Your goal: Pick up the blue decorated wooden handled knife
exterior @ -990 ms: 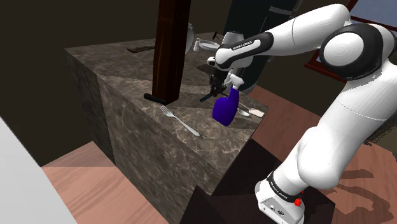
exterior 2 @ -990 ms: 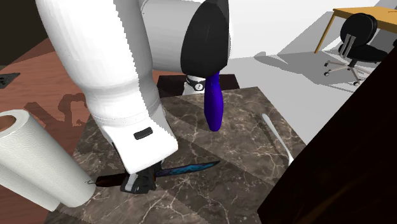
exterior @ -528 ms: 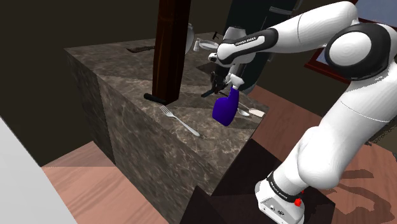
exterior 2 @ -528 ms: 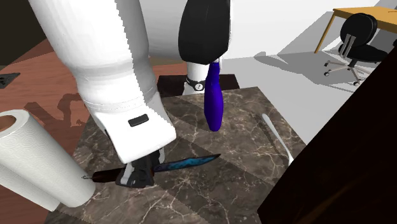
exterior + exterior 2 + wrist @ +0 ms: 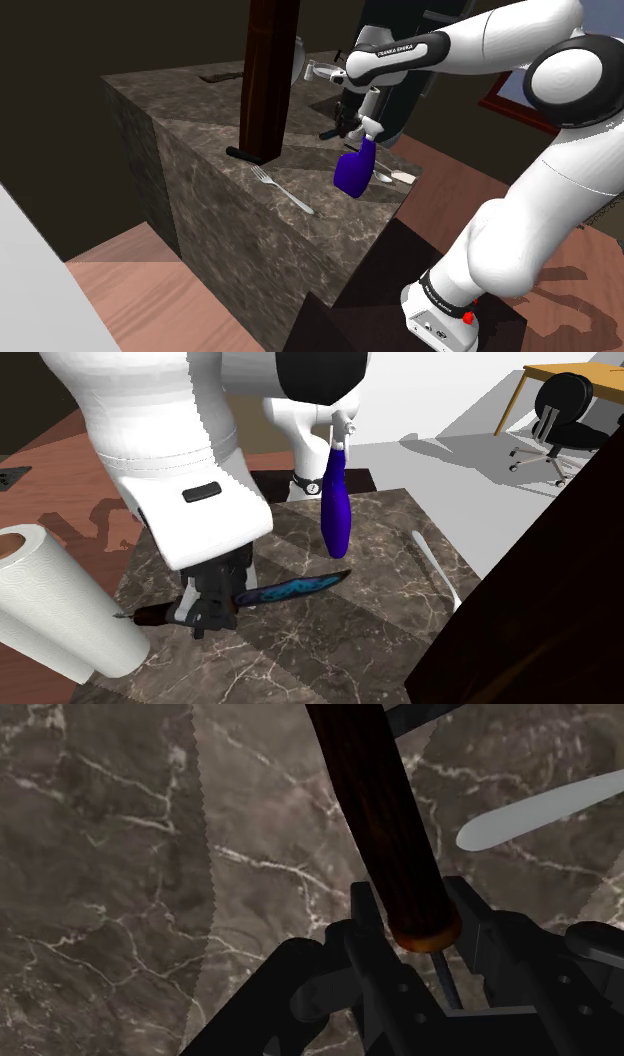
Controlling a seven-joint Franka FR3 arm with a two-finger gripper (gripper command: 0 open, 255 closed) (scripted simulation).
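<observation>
At lower left, your gripper (image 5: pixel 208 614) is clasping the blue-bladed knife (image 5: pixel 295 589) by its dark handle, seemingly just off the tabletop (image 5: pixel 330 652); you are needing a steady raise next.

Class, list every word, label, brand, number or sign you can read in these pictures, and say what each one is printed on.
"FRANKA EMIKA": white lettering on the dark forearm band, shoulder view, just legible.
White lettering on the dark base ring of the arm: too small to read.
Small dark tag on the white arm, second exterior view: nothing legible.
The knife carries a blue pattern but no writing.
</observation>
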